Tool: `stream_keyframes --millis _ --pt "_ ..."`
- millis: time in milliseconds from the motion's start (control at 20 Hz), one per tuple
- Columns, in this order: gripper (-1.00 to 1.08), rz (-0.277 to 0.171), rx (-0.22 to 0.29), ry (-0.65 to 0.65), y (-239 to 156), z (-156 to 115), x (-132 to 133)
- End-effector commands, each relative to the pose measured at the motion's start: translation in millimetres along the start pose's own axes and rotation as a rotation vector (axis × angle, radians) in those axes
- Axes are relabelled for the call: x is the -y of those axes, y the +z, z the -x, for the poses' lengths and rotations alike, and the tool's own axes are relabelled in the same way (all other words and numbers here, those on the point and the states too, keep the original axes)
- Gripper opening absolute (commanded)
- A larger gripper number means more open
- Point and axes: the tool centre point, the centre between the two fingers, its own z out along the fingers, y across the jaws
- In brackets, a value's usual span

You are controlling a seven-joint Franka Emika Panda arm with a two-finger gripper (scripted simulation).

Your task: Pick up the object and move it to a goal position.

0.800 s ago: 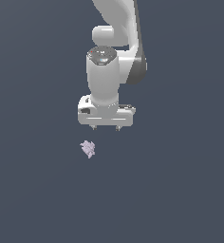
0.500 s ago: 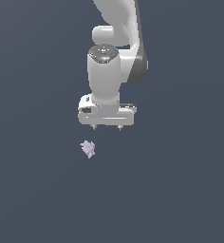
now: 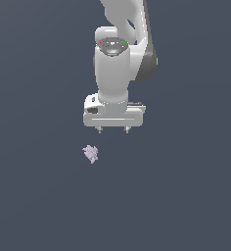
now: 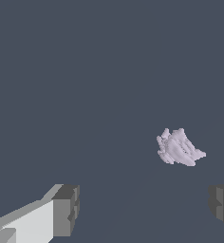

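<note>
Exterior view: the white arm (image 3: 122,54) reaches down from the top of the frame, ending in a pincer (image 3: 113,130) whose two short fingertips (image 3: 99,130) point straight down and stand wide apart, released and grasping nothing. The object (image 3: 91,153), a small pale lilac-pink lump with a bumpy surface, lies on the plain dark grey bench (image 3: 186,196), below the pincer and a little toward the exterior view's left, clear of both fingertips. Wrist view: the object (image 4: 179,147) appears against the same dark bench (image 4: 85,71), with the pincer (image 4: 144,209) framing the edge of the picture; one grey pad on its white finger (image 4: 65,210) and the other grey pad at the opposite side are well separated, and the object sits apart from both, nearer the second pad
</note>
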Motion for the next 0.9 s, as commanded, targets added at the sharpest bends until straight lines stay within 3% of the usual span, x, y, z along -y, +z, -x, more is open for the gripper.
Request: stream_keyframes --millis 0,450,850 --pt "1.00 0.000 0.002 -0.003 1 0 -1" --pt "1.00 0.003 0.009 -0.078 13 -1 -12" --pt "1.00 0.004 0.023 -0.220 37 -3 -33"
